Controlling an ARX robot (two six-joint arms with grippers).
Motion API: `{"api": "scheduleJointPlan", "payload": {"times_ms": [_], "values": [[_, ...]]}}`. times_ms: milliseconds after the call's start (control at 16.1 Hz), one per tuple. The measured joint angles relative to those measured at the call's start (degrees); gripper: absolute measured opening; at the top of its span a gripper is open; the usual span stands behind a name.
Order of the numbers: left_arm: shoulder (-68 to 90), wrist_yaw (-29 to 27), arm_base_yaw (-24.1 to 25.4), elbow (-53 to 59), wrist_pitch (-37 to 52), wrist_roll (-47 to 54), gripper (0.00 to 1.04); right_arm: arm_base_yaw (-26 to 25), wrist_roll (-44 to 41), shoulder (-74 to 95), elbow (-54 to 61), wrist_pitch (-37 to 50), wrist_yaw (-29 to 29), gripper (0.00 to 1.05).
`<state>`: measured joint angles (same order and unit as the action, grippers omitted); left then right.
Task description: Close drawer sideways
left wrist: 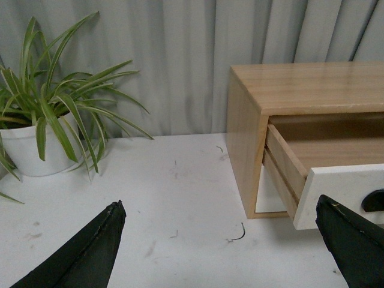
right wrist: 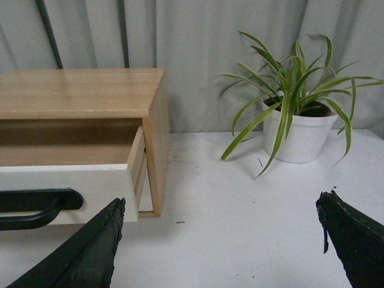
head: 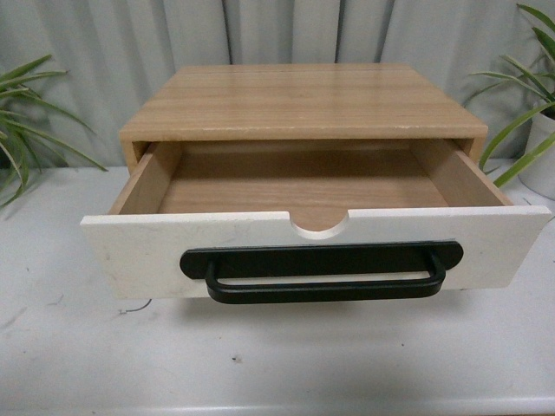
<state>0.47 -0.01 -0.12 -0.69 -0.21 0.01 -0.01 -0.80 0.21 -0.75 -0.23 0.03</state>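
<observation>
The drawer (head: 156,251) stands pulled well out of the light wood cabinet (head: 299,100). It has a white front, a long black bar handle (head: 321,282), a half-round notch in its top edge and a bare wood inside. Neither arm shows in the front view. In the left wrist view my left gripper (left wrist: 222,231) is open over the table, to the left of the drawer's front corner (left wrist: 336,192). In the right wrist view my right gripper (right wrist: 222,231) is open over the table, to the right of the drawer's other front end (right wrist: 90,189).
A potted plant in a white pot (left wrist: 30,147) stands left of the cabinet and another (right wrist: 303,135) stands right of it. The white table (head: 277,364) runs in front of the drawer. A grey curtain hangs behind.
</observation>
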Motion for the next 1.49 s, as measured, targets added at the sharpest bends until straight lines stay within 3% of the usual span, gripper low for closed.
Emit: {"api": "scheduleJointPlan", "payload": {"times_ms": [805, 867, 929, 991, 1115, 1239, 1487], "values": [[0.0, 0.0, 0.0, 0.0, 0.0, 0.0, 0.98, 0.4, 1.5, 0.3, -0.3, -1.7, 1.3, 0.98], [2.5, -5.4, -2.1, -2.6, -8.5, -3.7, 0.98, 2.6, 7.6, 5.2, -2.3, -6.2, 7.9, 0.98], [12.0, -14.7, -6.7, -8.4, -18.5, -11.5, 0.98, 2.3, 12.3, 9.5, -3.2, -3.5, 9.4, 0.98], [15.5, -19.1, -7.4, -10.8, -20.8, -16.9, 0.98, 1.0, 15.4, 12.3, -4.3, 0.0, 8.9, 0.98], [20.2, -19.7, -7.0, -14.3, -12.5, -19.7, 0.98, 0.1, 15.7, 21.2, -8.4, 10.1, 8.2, 0.98], [31.8, -13.3, -5.8, -19.1, -1.1, -12.9, 0.98, 1.2, 8.8, 33.6, -13.2, 20.7, 6.2, 0.98], [40.3, -8.8, -6.0, -22.3, 3.5, -5.0, 0.98, 2.5, 2.0, 42.1, -17.9, 26.0, 4.4, 0.98]]}}
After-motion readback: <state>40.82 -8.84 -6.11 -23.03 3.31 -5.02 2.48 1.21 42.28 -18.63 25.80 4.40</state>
